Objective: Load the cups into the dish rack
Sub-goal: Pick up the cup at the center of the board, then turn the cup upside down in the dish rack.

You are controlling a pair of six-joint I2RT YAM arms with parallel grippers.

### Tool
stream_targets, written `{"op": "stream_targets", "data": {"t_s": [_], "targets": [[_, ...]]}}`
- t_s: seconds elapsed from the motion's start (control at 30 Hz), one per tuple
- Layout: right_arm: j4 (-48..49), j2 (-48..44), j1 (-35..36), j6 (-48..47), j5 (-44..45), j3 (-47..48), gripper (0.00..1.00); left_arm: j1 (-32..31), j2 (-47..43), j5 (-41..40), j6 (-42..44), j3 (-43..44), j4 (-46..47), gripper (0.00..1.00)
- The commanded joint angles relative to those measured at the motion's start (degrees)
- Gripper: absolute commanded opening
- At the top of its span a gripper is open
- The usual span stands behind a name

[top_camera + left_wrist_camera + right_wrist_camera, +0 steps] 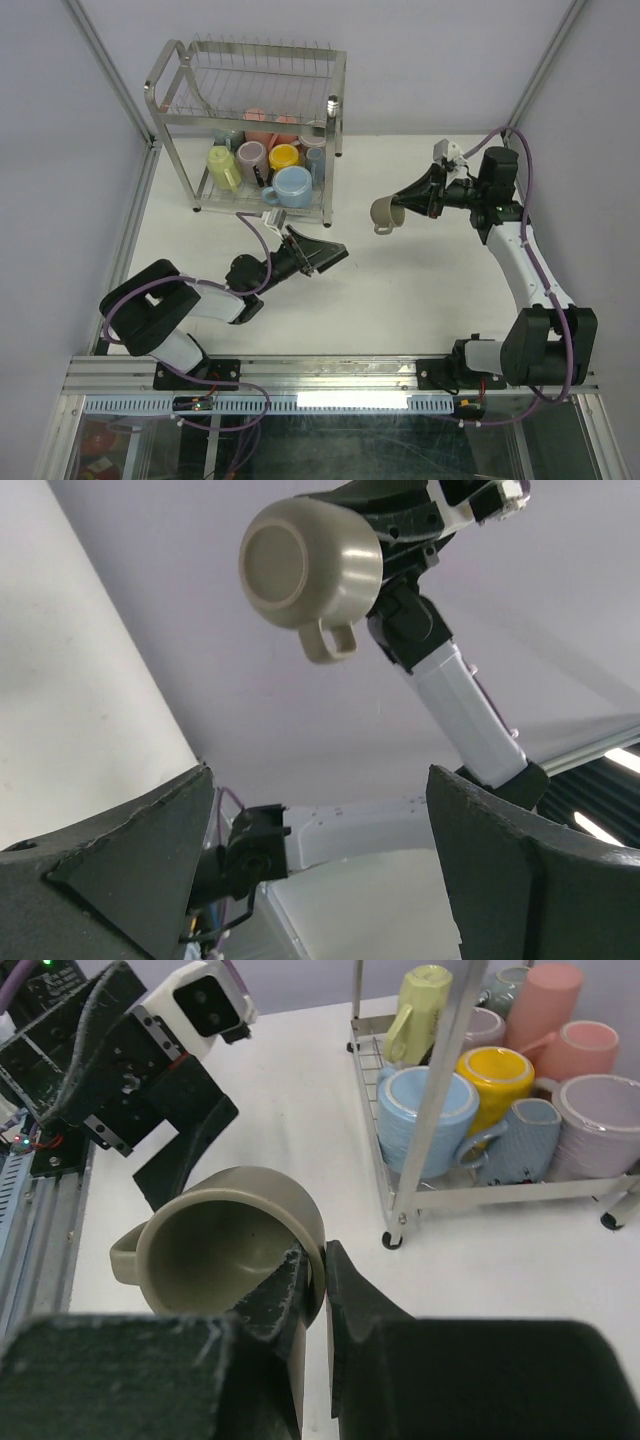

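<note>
At far left, the chrome dish rack carries a huddle of cups on its lower shelf, among them a pale green cup, a yellow cup and a light blue cup. Just near of the rack, the left gripper hovers above the table, claw spread wide with nothing between its fingers (its own camera looks up at the airborne cup's base). Right of centre, the olive cup hangs on its side in the air, handle drooping below, well apart from the rack. The right gripper pinches the cup's wall at the rim, one finger inside and one outside. Glazed ceramic of this kind is likely rigid, slick and prone to chipping. A rim pinch may let the cup swivel, so a wide grasp across the body looks steadier for a gentle landing on steel wire.
</note>
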Motion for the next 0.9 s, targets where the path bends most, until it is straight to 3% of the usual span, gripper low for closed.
{"op": "stream_targets", "data": {"t_s": [0.0,0.1,0.33,0.87], "targets": [[17.48,-4.25,1.16,11.67,-4.13,-2.97,0.0,-3.06,2.74,-6.57,-0.81,6.51,15.81,0.85],[23.48,-5.64,1.37,16.19,-4.45,-5.21,0.0,-4.5,5.3,-7.35,-1.77,9.75,15.78,0.84],[26.23,-6.57,2.03,18.29,-4.83,-7.56,0.0,-7.87,10.71,-8.67,-4.07,16.88,15.25,0.81],[32.0,-6.09,2.47,20.74,-5.95,-11.63,0.0,-9.03,17.33,-8.61,-9.49,23.95,17.61,0.54]]}}
